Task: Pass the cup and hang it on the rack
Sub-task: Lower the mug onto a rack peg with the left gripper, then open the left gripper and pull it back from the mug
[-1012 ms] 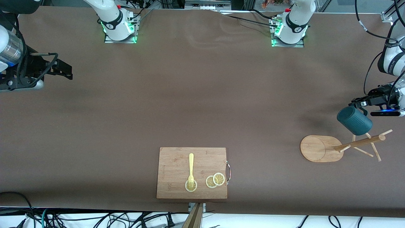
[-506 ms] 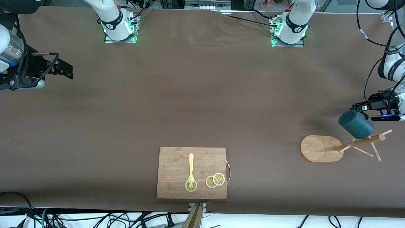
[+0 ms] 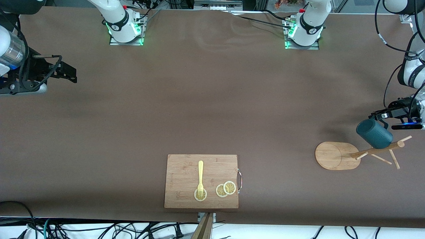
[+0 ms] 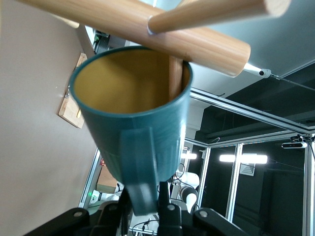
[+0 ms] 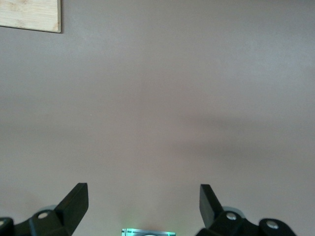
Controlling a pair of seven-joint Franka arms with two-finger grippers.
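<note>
Over the rack, at the left arm's end of the table, the left gripper pinches the cup by its handle, a peg poking into its mouth. It looks stiff, light and breakable; the handle seems the surest hold. The right gripper waits, spread wide.
</note>
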